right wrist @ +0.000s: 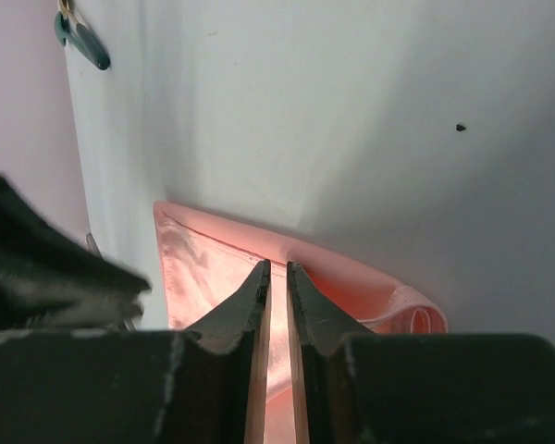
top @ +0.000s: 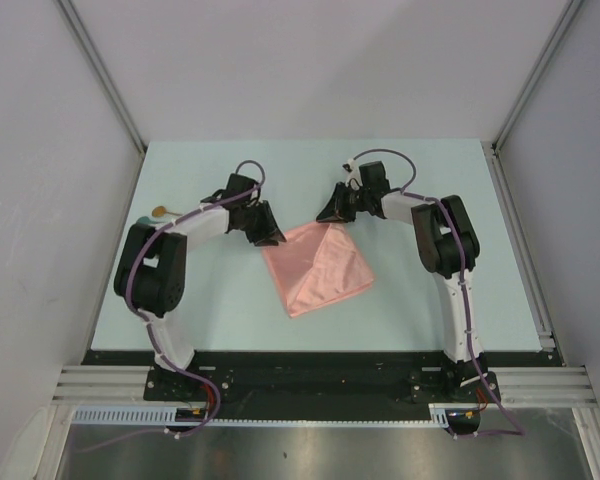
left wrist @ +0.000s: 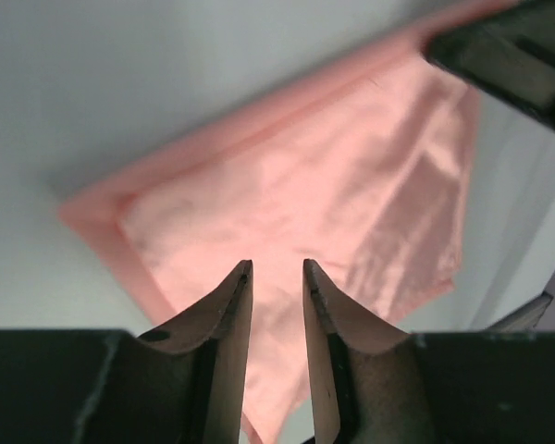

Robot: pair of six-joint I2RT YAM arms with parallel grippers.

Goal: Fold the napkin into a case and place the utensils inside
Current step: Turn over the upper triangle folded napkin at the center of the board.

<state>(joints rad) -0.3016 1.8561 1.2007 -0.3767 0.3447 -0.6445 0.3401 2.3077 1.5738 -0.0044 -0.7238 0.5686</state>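
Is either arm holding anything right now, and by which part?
The right fingers pinch the napkin at its far folded edge. The left fingers stand apart over the napkin, seemingly gripping nothing.

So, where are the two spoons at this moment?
In the top view the spoons lie near the left edge of the table, well to the left of the napkin.

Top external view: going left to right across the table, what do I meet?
The spoons → left gripper → right gripper. The napkin overlaps both grippers, so it is left out.
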